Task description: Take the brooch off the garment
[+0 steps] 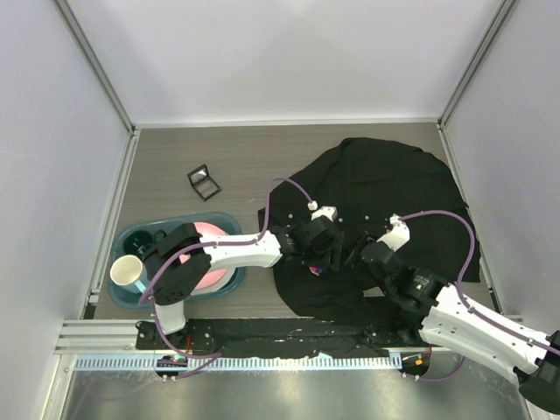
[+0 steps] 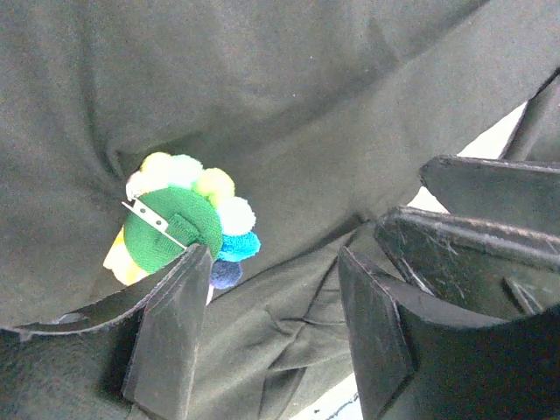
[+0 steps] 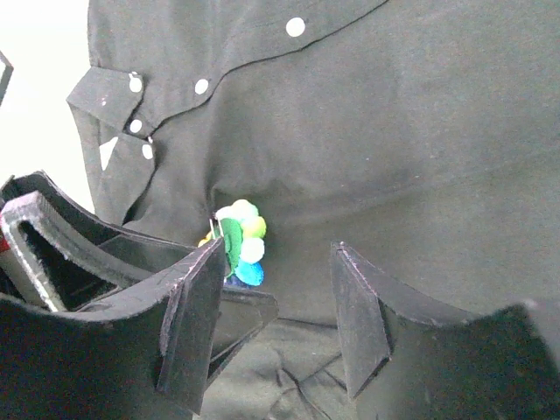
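Note:
The black garment lies crumpled on the right half of the table. The brooch sits against a fold of it, its green felt back and metal pin turned toward the left wrist camera, with yellow, white and blue pom-pom petals around it. It shows edge-on in the right wrist view and as a small coloured spot from above. My left gripper is open over the cloth, its left finger just below the brooch. My right gripper is open and empty, the brooch just beyond its left finger.
A teal tray with a pink plate and a cup stands at the left. A small black frame lies on the table behind it. White buttons show across the shirt's middle, and the collar at its left edge.

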Action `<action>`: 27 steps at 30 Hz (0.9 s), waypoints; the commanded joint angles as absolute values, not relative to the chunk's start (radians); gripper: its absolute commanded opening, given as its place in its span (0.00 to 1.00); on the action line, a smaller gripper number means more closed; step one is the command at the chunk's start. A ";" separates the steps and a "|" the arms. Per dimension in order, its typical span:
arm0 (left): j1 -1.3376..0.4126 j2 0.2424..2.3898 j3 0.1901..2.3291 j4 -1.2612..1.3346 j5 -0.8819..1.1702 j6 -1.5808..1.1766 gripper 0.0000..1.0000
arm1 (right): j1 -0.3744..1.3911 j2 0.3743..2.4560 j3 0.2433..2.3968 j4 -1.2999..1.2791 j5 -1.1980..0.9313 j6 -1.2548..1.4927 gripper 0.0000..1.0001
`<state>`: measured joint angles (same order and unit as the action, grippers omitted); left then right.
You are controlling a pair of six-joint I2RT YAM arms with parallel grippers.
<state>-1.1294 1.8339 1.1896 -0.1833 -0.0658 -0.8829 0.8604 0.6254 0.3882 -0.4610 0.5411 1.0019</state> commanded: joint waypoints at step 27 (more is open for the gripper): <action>-1.123 1.549 0.893 -0.025 -0.153 -0.726 0.55 | 0.543 1.025 0.405 -0.061 -0.182 0.867 0.61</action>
<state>-1.1252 1.5253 0.9138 -0.1139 -0.0925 -0.8227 0.5541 1.0172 0.3733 -0.1471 -0.0395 0.8909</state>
